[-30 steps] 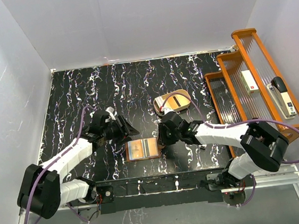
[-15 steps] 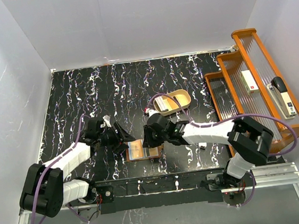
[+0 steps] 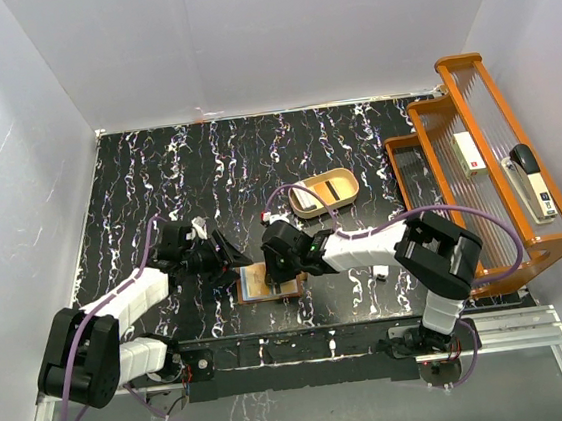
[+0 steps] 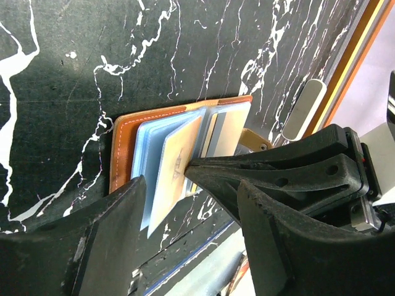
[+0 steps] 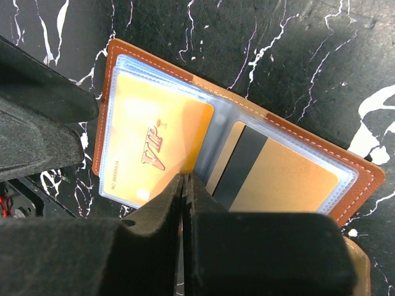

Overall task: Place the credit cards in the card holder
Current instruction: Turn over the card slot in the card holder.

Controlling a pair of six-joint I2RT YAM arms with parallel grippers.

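Since two cards already sit in its clear sleeves, the wallet (image 4: 122, 154) looks well filled, and I judge the task far along. It lies open near the front edge of the black marbled table (image 3: 156, 173), between the two grippers. It is brown leather with pale stitching. A gold card marked VIP (image 5: 157, 148) fills one sleeve, and a gold card with a black stripe (image 5: 284, 185) fills the other. In the left wrist view one sleeve leaf stands tilted up.

The right gripper (image 5: 185, 185) has its jaws pressed together at the fold; whether they pinch a sleeve edge I cannot tell. The left gripper (image 3: 234, 262), just left of the wallet, holds its jaws apart and empty. Whether more cards wait in the tan tray (image 3: 298, 207) farther back cannot be made out.
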